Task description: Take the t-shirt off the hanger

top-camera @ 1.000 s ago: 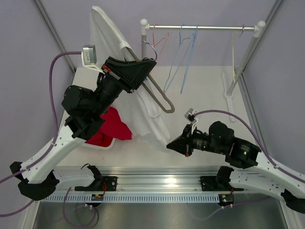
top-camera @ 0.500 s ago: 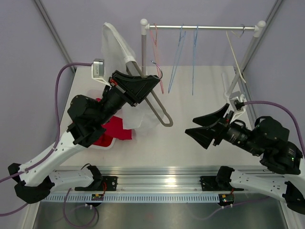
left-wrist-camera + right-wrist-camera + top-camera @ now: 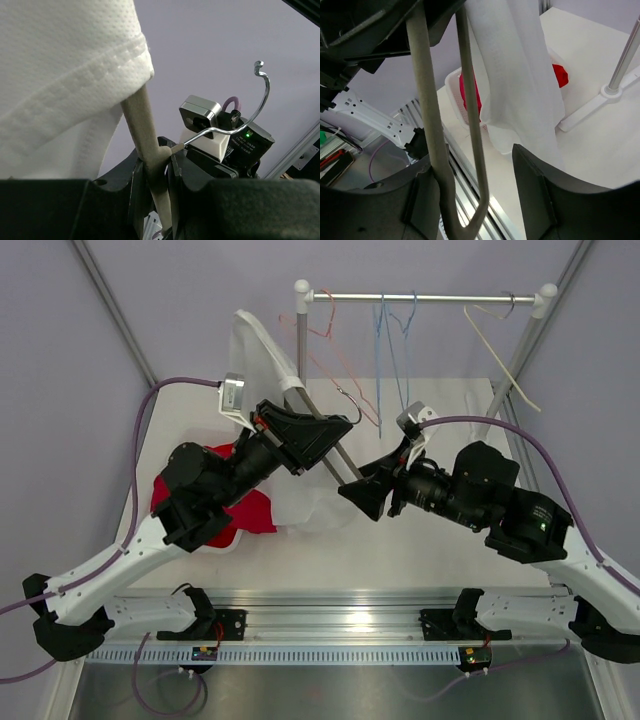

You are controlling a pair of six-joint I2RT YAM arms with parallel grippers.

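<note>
A beige hanger (image 3: 343, 466) is held up over the table, with my left gripper (image 3: 322, 432) shut on its neck just below the metal hook (image 3: 261, 95). The white t-shirt (image 3: 258, 348) hangs from the hanger's far arm and drapes down to the table. In the left wrist view the t-shirt (image 3: 60, 75) covers the upper arm of the hanger (image 3: 142, 125), which sits between the left gripper (image 3: 161, 172) fingers. My right gripper (image 3: 365, 496) is open around the bare looped end of the hanger (image 3: 465, 220). The right gripper (image 3: 480, 200) fingers stand apart on either side of it; the t-shirt (image 3: 515, 75) hangs beyond.
A red garment (image 3: 256, 517) lies in a white basket (image 3: 214, 541) at the left. A rail (image 3: 430, 297) at the back carries several thin wire hangers, on a stand whose right post (image 3: 515, 365) slants to the table. Pale purple walls enclose the cell.
My right gripper let go at the t-shirt's lower edge, opened, swung out right, then came back around the hanger's bare end. The left arm carried the hanger lower and rightward.
</note>
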